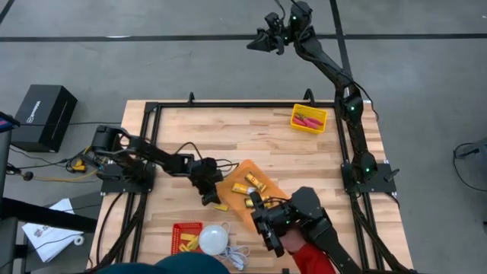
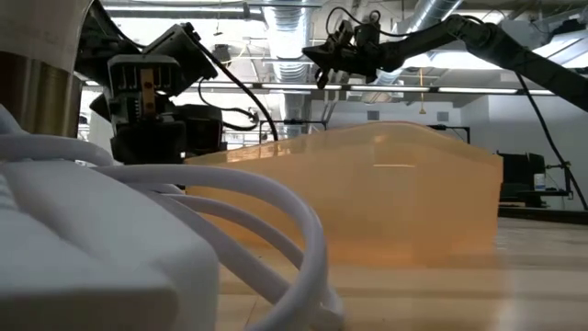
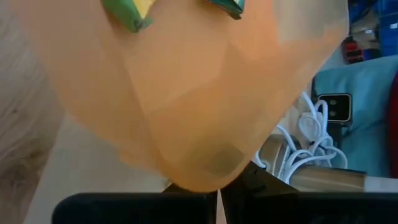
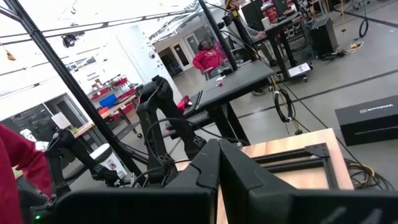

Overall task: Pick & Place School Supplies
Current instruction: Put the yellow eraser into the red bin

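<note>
While you scan the bottom edge of the overhead frame, the white dome (image 1: 214, 239) comes first, its cord (image 1: 237, 255) coiled at its lower right. In the table-level picture that same cord fills the lower left. Just left of the dome, the red bin (image 1: 178, 228) holds several tiny yellow blocks (image 1: 190, 242). To the right along the same edge, a red sleeve (image 1: 308, 255) reaches in under a dark mechanism (image 1: 293, 217) that overlaps the lower right corner of the orange tray (image 1: 234, 176).

Move up to the frame's middle and you find the tray lying at an angle, with three orange-yellow packets (image 1: 253, 181) on it. One more small yellow block (image 1: 221, 206) lies on the bare wood just off the tray's lower left edge.

Your left gripper (image 1: 207, 192) sits at the tray's left edge, and its wrist picture shows the fingers pressed together with the tray's rounded corner right in front of them. The claw is clenched. You cannot tell from these frames whether it touches or pinches the tray rim.

Farther up, in the upper right part of the table, the yellow bin (image 1: 321, 122) holds the two red-handled scissor-like tools (image 1: 307, 120).

Farthest off, your right gripper (image 1: 262, 42) hangs beyond the table's top edge, over the grey floor at the upper centre of the frame. Its fingers are closed on nothing. Its wrist picture looks out across the room, where a person in a red top (image 4: 208, 57) stands in the upper middle.
</note>
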